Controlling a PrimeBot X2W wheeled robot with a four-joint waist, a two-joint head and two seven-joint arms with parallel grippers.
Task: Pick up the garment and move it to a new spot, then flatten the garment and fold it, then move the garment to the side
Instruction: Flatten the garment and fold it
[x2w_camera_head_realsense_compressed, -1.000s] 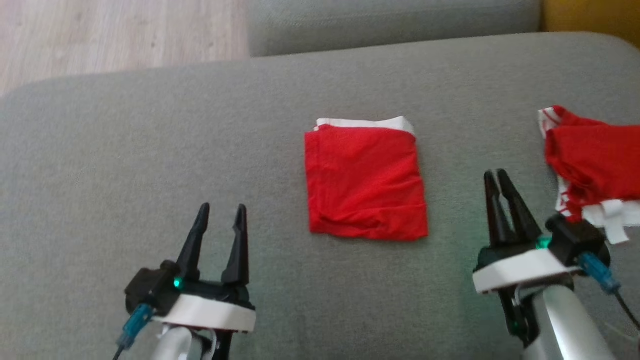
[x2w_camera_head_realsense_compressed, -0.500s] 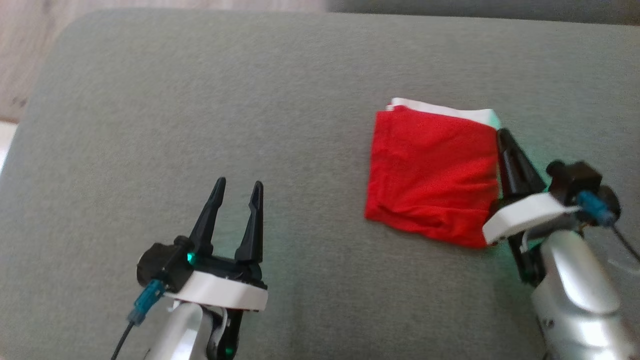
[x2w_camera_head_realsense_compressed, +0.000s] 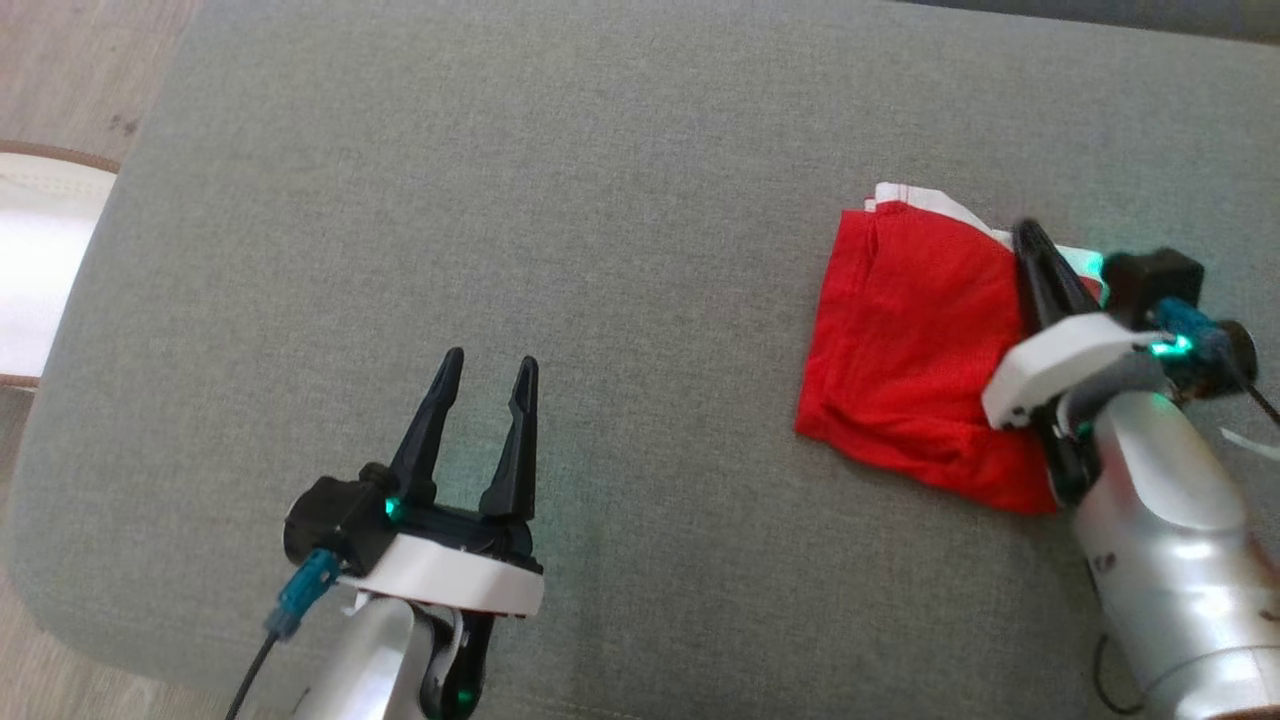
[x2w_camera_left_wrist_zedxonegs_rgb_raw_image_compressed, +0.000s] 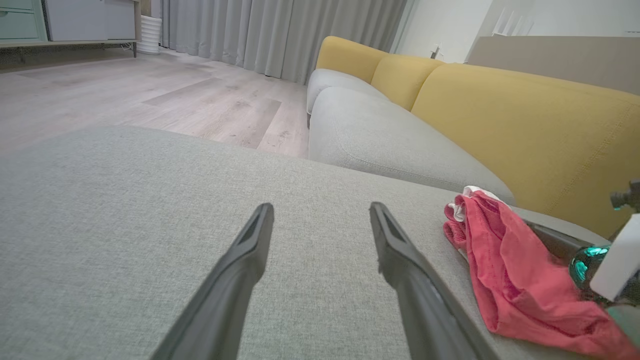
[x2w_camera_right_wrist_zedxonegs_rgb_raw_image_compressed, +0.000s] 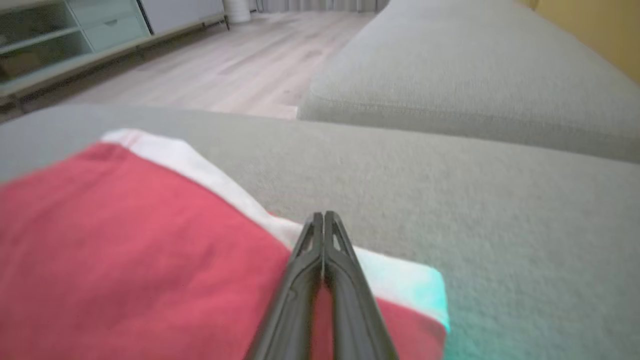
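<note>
Red with a white band, the folded garment (x2w_camera_head_realsense_compressed: 915, 350) lies on the grey sofa cushion (x2w_camera_head_realsense_compressed: 600, 200). Our right claw (x2w_camera_head_realsense_compressed: 1030, 242), closed tight, rests at its right edge; whether it pinches cloth we cannot tell. Our left claw (x2w_camera_head_realsense_compressed: 489, 358) gapes, well apart.

The head camera looks steeply down on the grey woven-fabric sofa cushion (x2w_camera_head_realsense_compressed: 600, 200); the wrist cameras sit low above it, sighting along the left pincer (x2w_camera_left_wrist_zedxonegs_rgb_raw_image_compressed: 321, 206) and right pincer (x2w_camera_right_wrist_zedxonegs_rgb_raw_image_compressed: 324, 215); all three share the folded red-and-white cloth garment (x2w_camera_head_realsense_compressed: 920, 350).
</note>
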